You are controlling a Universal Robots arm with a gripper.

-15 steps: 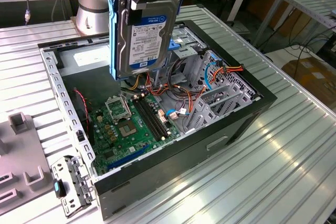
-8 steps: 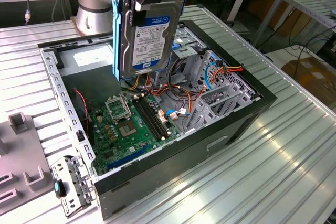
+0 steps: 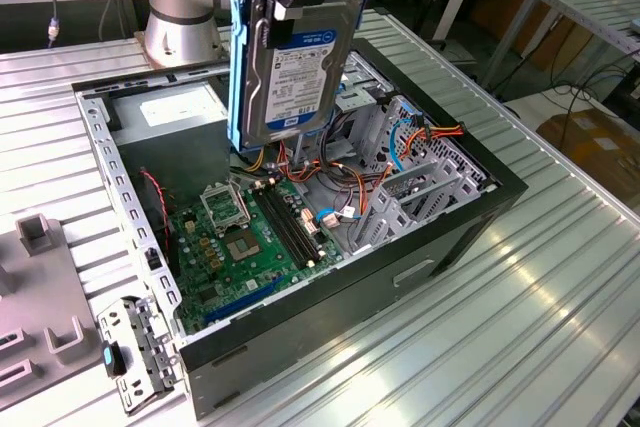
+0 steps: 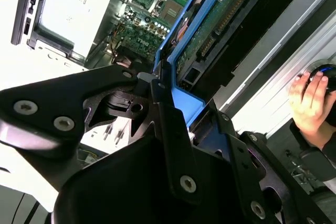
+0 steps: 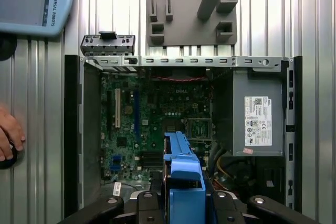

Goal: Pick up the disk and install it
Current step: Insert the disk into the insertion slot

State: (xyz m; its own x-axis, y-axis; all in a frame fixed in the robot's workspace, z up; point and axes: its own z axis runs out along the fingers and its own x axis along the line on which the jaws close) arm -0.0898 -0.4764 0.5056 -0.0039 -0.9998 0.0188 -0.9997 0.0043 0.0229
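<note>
Between opening gripper (image 3: 283, 5) fingers, top ctr of the exterior view: the disk (image 3: 295, 72), fingers near its upper edge. Hanging upright, label side to camera, blue rails on both long edges. Lower edge above the open PC case (image 3: 470, 222), over the cable bundle behind the mobo (image 3: 240, 237). Not yet seated in any bay. Grey PSU (image 3: 175, 112) w/ white sticker inside case, toward the exterior view's left of the disk. Grey fixture block (image 3: 40, 297) at lower left on ribbed metal table (image 3: 520, 337). In the second wrist view, black fingers (image 4: 168, 124) at a blue rail; person's hand (image 4: 310, 100) resting on a dark round object outside the case.
</note>
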